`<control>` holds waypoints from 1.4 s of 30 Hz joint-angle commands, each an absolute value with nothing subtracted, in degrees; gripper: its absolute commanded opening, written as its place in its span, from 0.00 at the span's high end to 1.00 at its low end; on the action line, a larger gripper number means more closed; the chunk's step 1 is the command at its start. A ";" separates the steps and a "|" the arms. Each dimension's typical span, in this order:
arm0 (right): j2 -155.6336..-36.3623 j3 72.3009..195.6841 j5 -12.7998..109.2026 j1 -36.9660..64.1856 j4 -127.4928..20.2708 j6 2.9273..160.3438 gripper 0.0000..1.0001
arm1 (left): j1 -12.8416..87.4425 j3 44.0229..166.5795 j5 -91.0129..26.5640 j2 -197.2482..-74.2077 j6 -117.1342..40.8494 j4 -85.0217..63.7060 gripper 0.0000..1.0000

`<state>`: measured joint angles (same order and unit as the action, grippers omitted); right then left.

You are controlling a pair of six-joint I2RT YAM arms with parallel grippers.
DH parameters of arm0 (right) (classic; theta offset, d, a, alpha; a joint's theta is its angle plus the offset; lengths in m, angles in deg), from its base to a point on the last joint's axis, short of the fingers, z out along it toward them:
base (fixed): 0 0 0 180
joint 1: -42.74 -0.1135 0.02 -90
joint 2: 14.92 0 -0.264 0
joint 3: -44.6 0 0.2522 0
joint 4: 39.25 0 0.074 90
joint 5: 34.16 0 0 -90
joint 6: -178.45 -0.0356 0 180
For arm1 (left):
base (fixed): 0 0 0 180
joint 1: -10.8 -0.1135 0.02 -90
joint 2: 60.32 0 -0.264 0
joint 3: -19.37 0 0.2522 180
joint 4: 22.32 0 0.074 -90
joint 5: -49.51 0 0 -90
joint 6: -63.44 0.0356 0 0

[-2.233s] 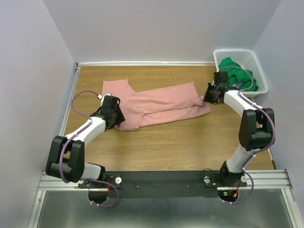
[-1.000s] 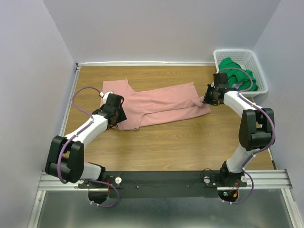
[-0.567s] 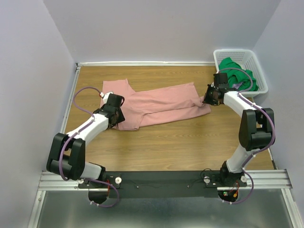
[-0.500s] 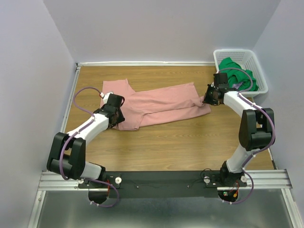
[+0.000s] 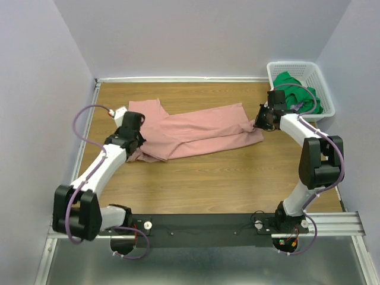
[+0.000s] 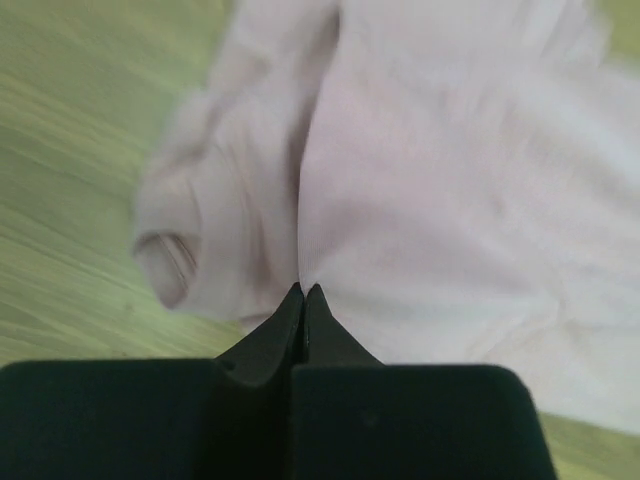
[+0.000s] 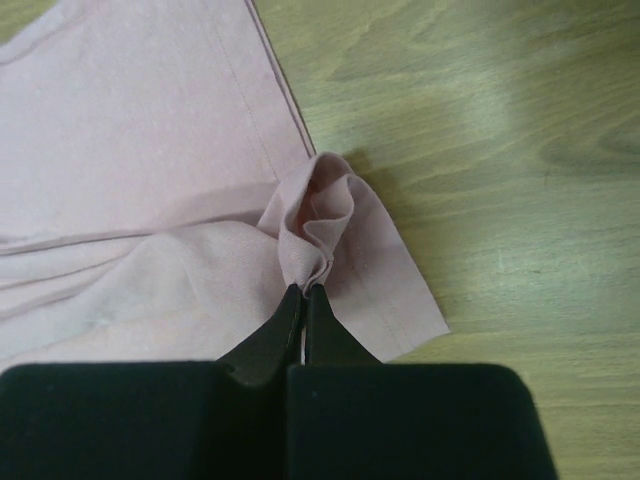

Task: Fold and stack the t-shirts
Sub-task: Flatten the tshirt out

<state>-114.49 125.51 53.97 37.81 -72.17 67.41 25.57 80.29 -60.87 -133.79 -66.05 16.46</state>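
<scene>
The dusty-pink t-shirt [image 5: 196,130] lies spread across the middle of the wooden table. My left gripper [image 5: 136,145] is shut on a fold at the shirt's left end, and the cloth [image 6: 420,200] rises from the closed tips [image 6: 303,290]; that view is blurred. At the shirt's right end, my right gripper [image 5: 257,124] is shut on a bunched corner of the same shirt [image 7: 320,230], its tips [image 7: 303,290] pinching the gathered hem. The bright green t-shirt [image 5: 297,95] lies crumpled in the basket.
The white lattice basket [image 5: 300,64] stands at the back right corner, close behind the right arm. Purple walls close in the table [image 5: 208,178] on three sides. A rolled sleeve opening [image 6: 165,265] shows to the left of my left gripper.
My left gripper has closed on the pink shirt's left end and swung back and to the left, gathering the cloth there. The right gripper has held its grip in place.
</scene>
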 commanded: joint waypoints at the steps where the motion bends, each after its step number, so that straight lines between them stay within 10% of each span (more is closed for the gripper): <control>1: -109.85 129.10 54.70 37.81 -71.47 66.30 0.99 | 21.53 89.53 -66.68 -125.99 -64.37 18.42 1.00; 25: -74.44 160.49 53.39 37.81 -79.56 74.82 1.00 | 17.22 140.17 -73.10 -100.67 -43.09 7.80 1.00; 42: -79.15 151.10 50.48 37.81 -81.14 79.92 0.99 | 18.10 120.62 -62.55 -112.69 -38.86 1.40 1.00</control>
<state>-74.07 156.94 48.53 37.20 -78.05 77.45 18.05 129.71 -64.60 -107.41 -39.95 4.37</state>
